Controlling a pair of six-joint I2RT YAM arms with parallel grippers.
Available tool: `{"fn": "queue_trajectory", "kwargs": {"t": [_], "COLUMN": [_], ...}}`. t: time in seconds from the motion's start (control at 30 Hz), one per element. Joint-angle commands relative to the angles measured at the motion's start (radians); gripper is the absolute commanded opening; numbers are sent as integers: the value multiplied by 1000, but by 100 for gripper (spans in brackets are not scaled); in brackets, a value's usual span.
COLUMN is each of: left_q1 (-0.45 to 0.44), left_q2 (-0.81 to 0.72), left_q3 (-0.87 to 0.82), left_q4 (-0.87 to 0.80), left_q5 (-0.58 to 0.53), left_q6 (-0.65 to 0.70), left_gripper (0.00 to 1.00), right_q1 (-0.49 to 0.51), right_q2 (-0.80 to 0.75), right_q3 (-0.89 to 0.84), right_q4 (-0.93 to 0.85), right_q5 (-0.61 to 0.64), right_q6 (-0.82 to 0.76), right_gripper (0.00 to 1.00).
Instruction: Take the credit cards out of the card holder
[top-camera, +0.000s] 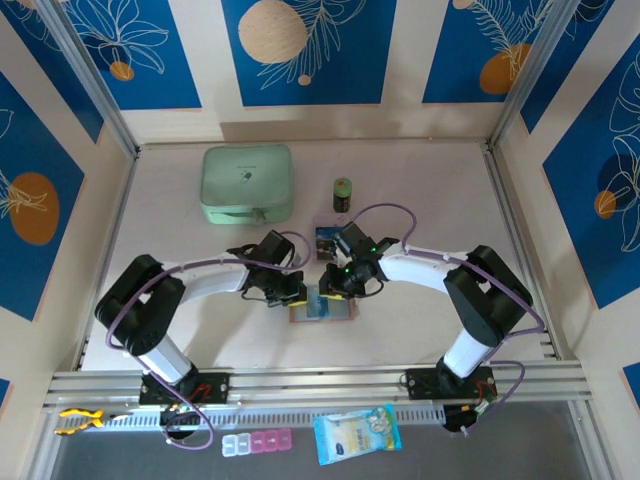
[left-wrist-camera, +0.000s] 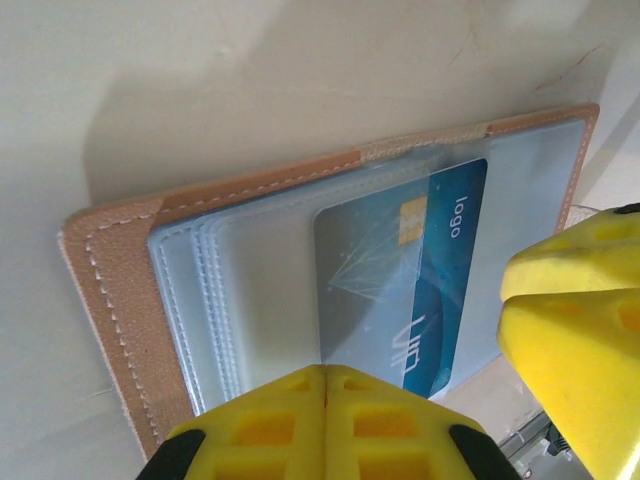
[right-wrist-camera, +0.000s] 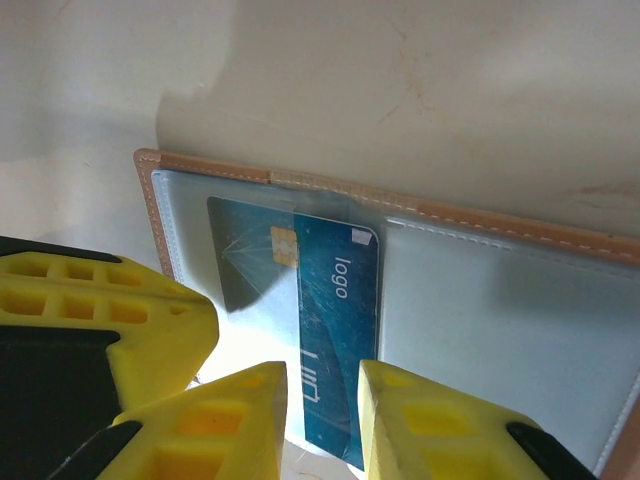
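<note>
Top view's bright, even and sharp. Wrist cams show big soft shadows on the pale cream surface (left-wrist-camera: 200, 80), and the yellow left claw (left-wrist-camera: 325, 374) is sharp.

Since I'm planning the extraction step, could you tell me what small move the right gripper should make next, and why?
Probably close the right gripper on the near end of the blue card. It sits partly out of a clear pocket of the card holder, the jaws stand apart astride it, and the left gripper is shut at the holder's edge.
</note>
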Motion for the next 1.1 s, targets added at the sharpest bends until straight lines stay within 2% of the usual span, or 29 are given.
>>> {"fn": "queue_trajectory", "kwargs": {"t": [0.0,0.57,1.07], "left_q1": [-7,-6,-7], "left_q2": [17,29,37], "left_q3": [-10,-10,-15], "left_q4": [16,-47,-46], "left_q5": [17,-23,-22], "left_q6": [-11,20,23], "left_gripper": [4,3,2], "right_q1": [-7,-15,-23], "right_q2": [8,53,21], "right_q3": [-22,-48,-74], "right_q4": [8,81,132], "right_q5": [-27,-97,-148], "right_q6": [10,26,54], "right_gripper": [26,25,17]}}
